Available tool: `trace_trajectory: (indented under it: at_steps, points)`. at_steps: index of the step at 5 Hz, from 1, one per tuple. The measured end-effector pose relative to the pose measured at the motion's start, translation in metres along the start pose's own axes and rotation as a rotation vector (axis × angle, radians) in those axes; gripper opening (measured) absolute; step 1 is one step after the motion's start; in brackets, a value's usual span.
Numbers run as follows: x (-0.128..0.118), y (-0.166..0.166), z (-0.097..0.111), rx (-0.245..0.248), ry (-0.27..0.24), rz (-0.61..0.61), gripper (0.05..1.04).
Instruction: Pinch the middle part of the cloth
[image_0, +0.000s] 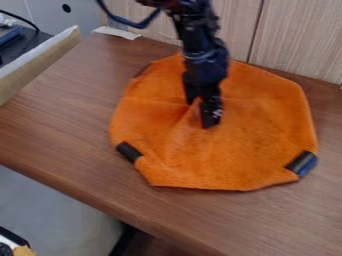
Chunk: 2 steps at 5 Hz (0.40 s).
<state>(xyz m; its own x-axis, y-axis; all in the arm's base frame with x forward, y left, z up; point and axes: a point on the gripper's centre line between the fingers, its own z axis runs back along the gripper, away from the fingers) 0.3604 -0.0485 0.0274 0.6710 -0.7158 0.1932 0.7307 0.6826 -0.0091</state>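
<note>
My gripper (202, 112) hangs down over the middle of the orange cloth (260, 132), its lower end at the cloth's surface. The cloth lies spread on the brown table in a roughly rounded, many-sided shape. Creases run down and to the left from the gripper, and a small ridge of cloth stands up right at it. Whether the cloth is gripped there cannot be made out. The arm hides part of the cloth's upper middle.
A black clip-like piece (129, 151) sits at the cloth's lower left edge, another black piece (302, 163) at its lower right. The brown table (60, 125) has its front edge at lower left. A wooden panel (297, 40) stands behind; a raised ledge (40, 62) borders the left.
</note>
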Motion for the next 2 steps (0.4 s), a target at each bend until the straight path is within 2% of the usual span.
trace_trajectory:
  at_steps: [2]
  points:
    - [0.046,-0.037,-0.009,-0.047,0.000,-0.148,1.001]
